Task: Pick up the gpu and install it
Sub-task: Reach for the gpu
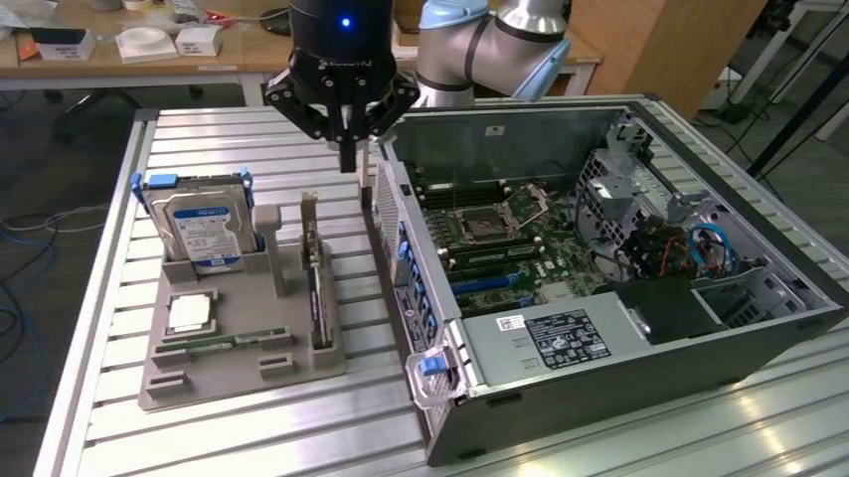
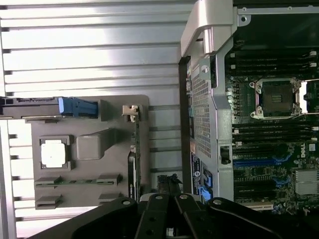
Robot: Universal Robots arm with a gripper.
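Note:
The gpu (image 1: 314, 270) stands on its long edge in a slot of the grey holder (image 1: 226, 383), a thin dark card with a pale bracket at its far end. In the wrist view the gpu (image 2: 133, 159) shows edge-on beside the holder's rim (image 2: 89, 102). My gripper (image 1: 348, 159) hangs above the table beside the card, over the gap between holder and computer case. Its fingers point down and are shut with nothing between them. The gripper (image 2: 168, 188) is a short way from the card in the wrist view and does not touch it.
The open computer case (image 1: 743, 343) lies on the exterior view's right, with the motherboard (image 1: 498, 229) exposed. The holder also carries a silver hard drive (image 1: 199, 227), a square processor (image 1: 190, 313) and a memory stick (image 1: 219, 343). Everything rests on a slatted metal table (image 1: 213, 139).

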